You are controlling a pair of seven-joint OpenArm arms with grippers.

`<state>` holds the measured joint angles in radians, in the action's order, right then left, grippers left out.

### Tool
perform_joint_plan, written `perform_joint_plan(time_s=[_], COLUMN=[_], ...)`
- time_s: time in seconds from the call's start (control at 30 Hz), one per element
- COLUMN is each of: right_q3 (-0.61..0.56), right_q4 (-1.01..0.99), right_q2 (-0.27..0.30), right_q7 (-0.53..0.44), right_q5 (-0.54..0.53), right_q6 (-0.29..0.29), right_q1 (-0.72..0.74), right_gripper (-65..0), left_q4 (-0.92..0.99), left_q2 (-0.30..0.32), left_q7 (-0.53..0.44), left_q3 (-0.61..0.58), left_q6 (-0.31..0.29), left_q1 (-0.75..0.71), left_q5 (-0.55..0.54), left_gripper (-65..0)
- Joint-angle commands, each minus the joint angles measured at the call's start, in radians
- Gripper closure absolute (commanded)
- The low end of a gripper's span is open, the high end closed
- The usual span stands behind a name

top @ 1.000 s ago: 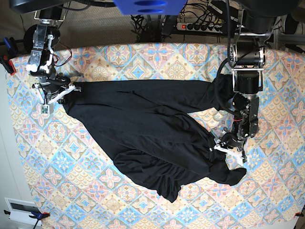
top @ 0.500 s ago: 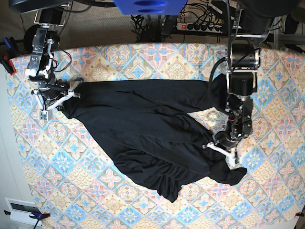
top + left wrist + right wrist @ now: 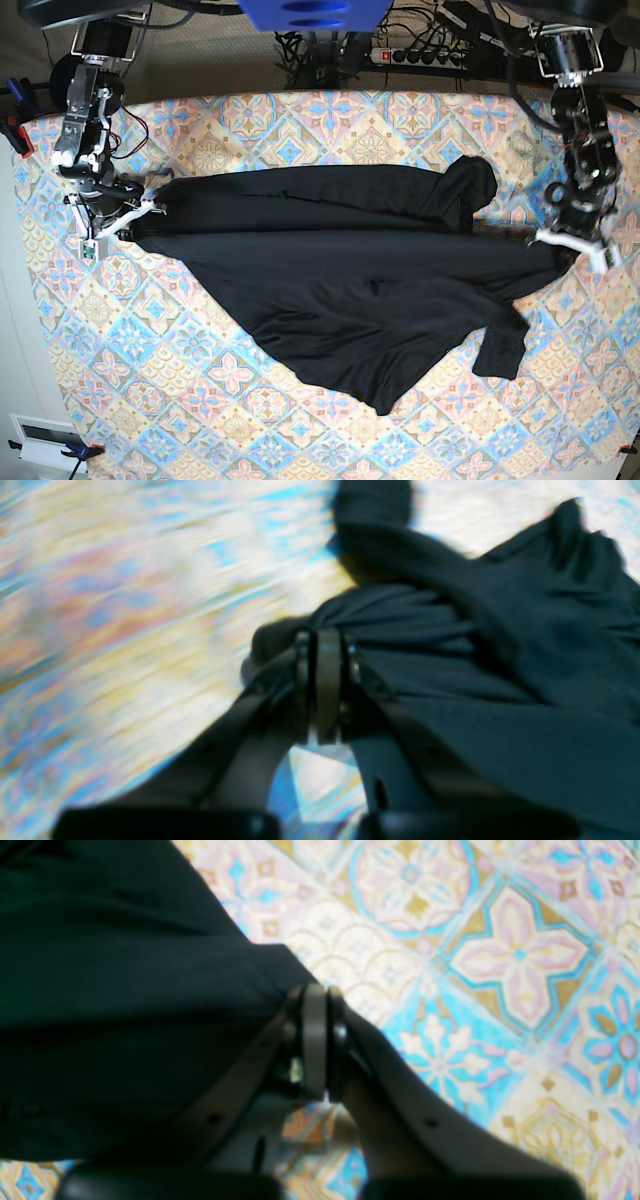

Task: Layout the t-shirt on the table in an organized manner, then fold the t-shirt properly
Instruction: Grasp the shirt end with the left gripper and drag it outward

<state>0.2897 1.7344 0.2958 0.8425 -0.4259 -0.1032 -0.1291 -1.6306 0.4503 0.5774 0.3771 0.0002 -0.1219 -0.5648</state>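
Base view evenly lit and pretty sharp, with some fisheye bending at the corners of the table [image 3: 330, 125] and the t-shirt [image 3: 340, 275] so dark that folds barely register. Left wrist view badly smeared by motion blur, tile pattern turned into diagonal streaks, washed-out bright near the top right, left gripper [image 3: 325, 690] soft and dim in the foreground. Right wrist view steadier but still soft all over, tiles readable on the right side, black cloth almost featureless, right gripper [image 3: 317, 1040] out of focus and in shade down low
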Motion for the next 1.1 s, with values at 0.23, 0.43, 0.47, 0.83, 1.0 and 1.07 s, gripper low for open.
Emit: perform_joint_plan(time_s=[0.23, 0.43, 0.47, 0.83, 1.0, 1.07], right_q3=[-0.037, -0.128, -0.131, -0.129, -0.131, -0.132], right_q4=[0.019, 0.019, 0.019, 0.019, 0.019, 0.019], right_q2=[0.015, 0.019, 0.019, 0.019, 0.018, 0.018], right_q7=[-0.022, -0.022, -0.022, -0.024, -0.025, -0.025], right_q5=[-0.003, -0.001, -0.001, 0.000, 0.000, 0.000], right_q6=[-0.002, -0.002, -0.002, -0.002, -0.002, -0.002], right_q1=[0.010, 0.012, 0.012, 0.015, 0.016, 0.016], right_gripper=[0.0, 0.0, 0.0, 0.0, 0.0, 0.0], left_q4=[-0.063, -0.063, -0.066, -0.064, 0.043, 0.132], left_q2=[0.018, 0.025, 0.031, 0.032, 0.031, 0.031], left_q7=[-0.037, 0.094, 0.163, 0.270, 0.264, 0.264], left_q3=[0.170, 0.170, 0.171, 0.168, 0.084, 0.061], left_q6=[-0.006, -0.006, -0.004, -0.007, -0.006, -0.006], left_q1=[-0.147, -0.150, -0.127, 0.078, 0.193, 0.259], left_q5=[0.002, 0.006, 0.010, 0.016, 0.019, 0.047], left_gripper=[-0.2, -3.5, -6.3, -27.3, -27.3, -27.3])
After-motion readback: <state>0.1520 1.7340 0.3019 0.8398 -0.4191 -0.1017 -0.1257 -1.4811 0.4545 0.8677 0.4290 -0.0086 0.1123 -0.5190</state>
